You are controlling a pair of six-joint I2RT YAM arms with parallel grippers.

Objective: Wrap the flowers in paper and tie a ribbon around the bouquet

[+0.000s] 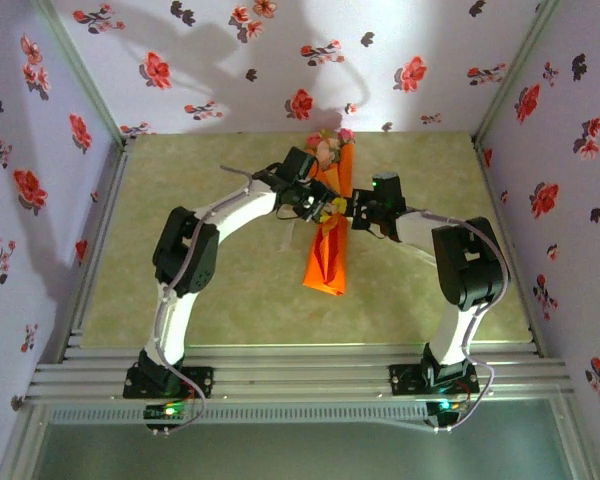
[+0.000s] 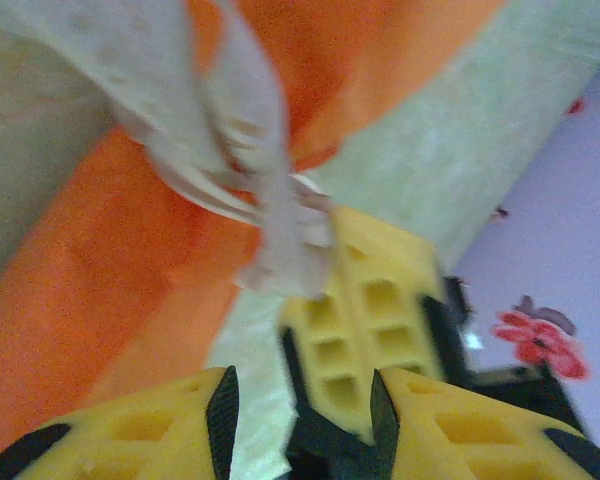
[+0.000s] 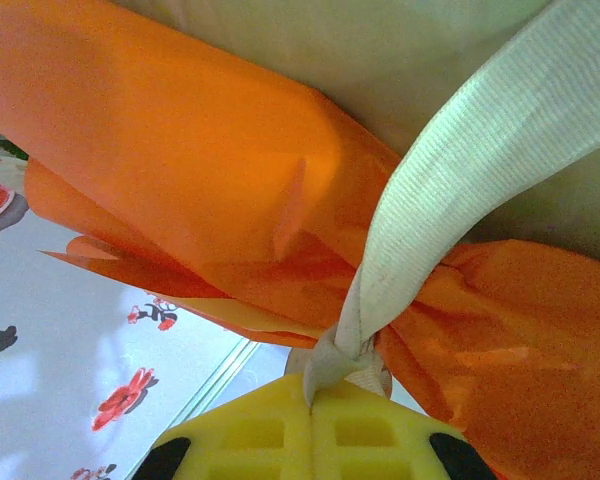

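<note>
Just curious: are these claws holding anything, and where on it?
Right gripper pinches the pale cream ribbon near its wrap around the orange paper bouquet; left gripper looks empty.

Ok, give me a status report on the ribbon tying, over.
Right claw shut on the ribbon round the bouquet. Left claw open, holding nothing, facing the ribbon. Bouquet wrapped, lying on the table. Claws crowded close together.

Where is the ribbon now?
The ribbon loops around the bouquet mid-table in the top view, between the left gripper and the right gripper, which pinches it.
</note>
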